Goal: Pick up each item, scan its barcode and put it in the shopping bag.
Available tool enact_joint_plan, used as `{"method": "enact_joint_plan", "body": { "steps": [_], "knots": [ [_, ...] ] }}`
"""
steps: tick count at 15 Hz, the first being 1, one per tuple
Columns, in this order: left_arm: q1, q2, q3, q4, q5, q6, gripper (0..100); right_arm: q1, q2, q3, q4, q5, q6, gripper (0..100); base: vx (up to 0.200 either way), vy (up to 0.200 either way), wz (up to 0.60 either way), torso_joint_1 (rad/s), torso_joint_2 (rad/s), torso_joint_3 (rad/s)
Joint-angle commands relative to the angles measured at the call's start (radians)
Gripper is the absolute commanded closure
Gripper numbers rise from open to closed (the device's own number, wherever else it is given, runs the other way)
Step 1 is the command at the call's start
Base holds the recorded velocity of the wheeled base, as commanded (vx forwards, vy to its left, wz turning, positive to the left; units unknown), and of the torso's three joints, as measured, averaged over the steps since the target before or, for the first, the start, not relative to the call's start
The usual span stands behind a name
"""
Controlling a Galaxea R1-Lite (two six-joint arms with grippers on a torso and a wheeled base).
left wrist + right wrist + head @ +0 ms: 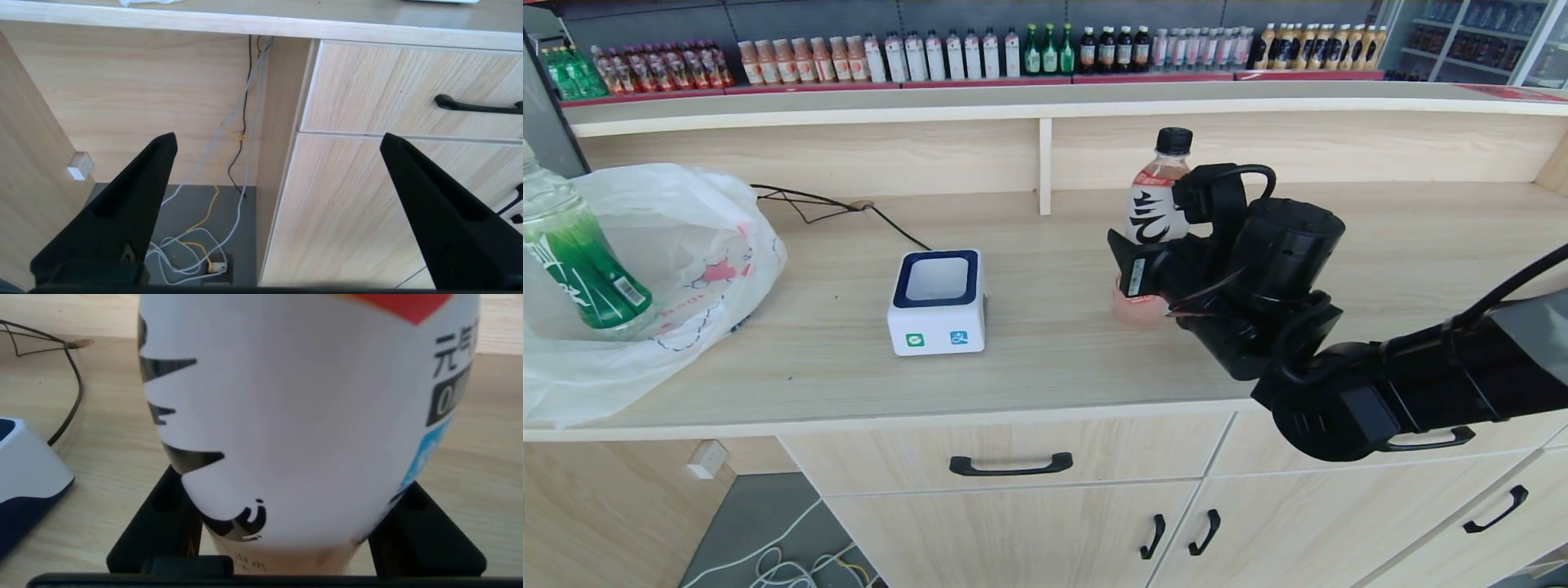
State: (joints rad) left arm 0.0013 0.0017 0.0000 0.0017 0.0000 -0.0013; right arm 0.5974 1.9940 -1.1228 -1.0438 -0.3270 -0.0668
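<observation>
The right gripper is clasping the pink drink bottle low on its body, with its fingers pressing on either side of the white label just above the pink base. The bottle is standing upright with its black cap on. Its base seems to be resting on the wooden counter, though the gripper is covering part of it. In the right wrist view the label is bulging between the two black fingers, which are touching its sides.

The barcode scanner, a white box with a navy-rimmed window facing up, is sitting on the counter to the robot's left of the bottle, near it but apart. Its black cable is trailing away toward the back of the counter.

The shopping bag, a thin translucent plastic one, is slumping on the left end of the counter, well apart from the scanner. A green bottle is leaning tilted within its folds.

The left gripper is hanging below the counter edge with its fingers spread wide and holding nothing. It is facing the cabinet front, where a black drawer handle and loose floor cables are showing
</observation>
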Motion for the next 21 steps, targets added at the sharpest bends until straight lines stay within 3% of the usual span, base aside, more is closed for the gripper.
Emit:
{"method": "enact_joint_plan", "body": {
  "steps": [1,9,13,21],
  "knots": [
    [-0.001,0.000,0.000,0.000,0.000,0.000,0,0.001,-0.009,-0.002,-0.002,0.000,-0.001,100,0.000,0.000,0.00,0.000,0.00,0.000],
    [0.000,0.000,0.000,0.000,0.000,0.000,0,0.007,-0.069,-0.003,0.002,0.009,-0.050,100,0.000,0.000,0.00,0.000,0.00,0.000],
    [0.000,0.000,0.000,0.000,0.000,0.000,0,0.053,-0.130,0.001,0.002,0.005,-0.068,100,0.000,0.000,0.00,0.000,0.00,0.000],
    [0.000,0.000,0.000,0.000,0.000,0.000,0,0.116,-0.328,0.251,-0.021,0.006,-0.070,100,0.000,0.000,0.00,0.000,0.00,0.000]
  ]
}}
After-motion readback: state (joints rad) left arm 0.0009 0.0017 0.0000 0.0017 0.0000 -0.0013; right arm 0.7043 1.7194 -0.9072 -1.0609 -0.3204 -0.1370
